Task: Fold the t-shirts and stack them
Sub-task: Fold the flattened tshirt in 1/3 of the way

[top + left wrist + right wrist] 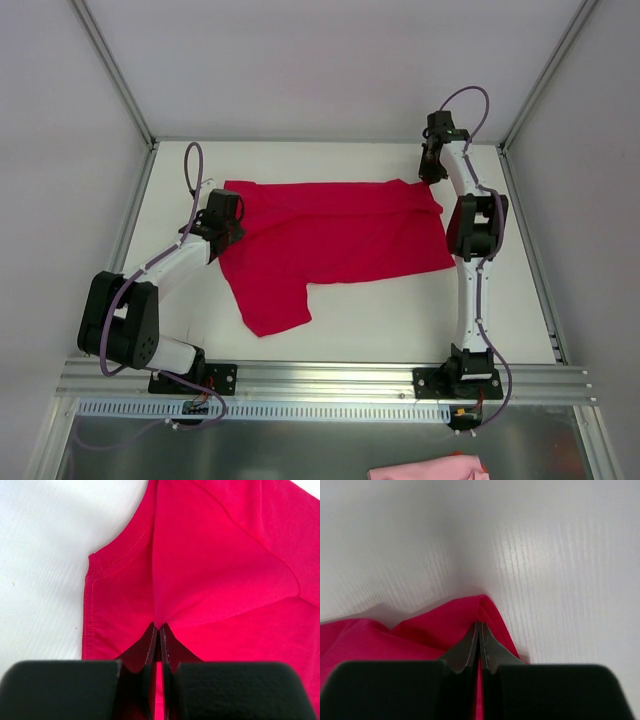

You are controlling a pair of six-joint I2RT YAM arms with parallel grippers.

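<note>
A crimson-red t-shirt (340, 235) lies partly folded across the white table, one sleeve pointing toward the near edge. My left gripper (232, 222) sits at the shirt's left side. In the left wrist view it (159, 627) is shut on a pinch of the red cloth (210, 580), which rises in a fold from the fingertips. My right gripper (430, 175) is at the shirt's far right corner. The right wrist view shows it (479, 625) shut on that raised corner of cloth (440, 625), with bare table beyond.
White walls with metal frame posts close in the table on three sides. An aluminium rail (320, 380) carrying both arm bases runs along the near edge. A pink cloth (425, 468) lies below the rail at the bottom of the top view.
</note>
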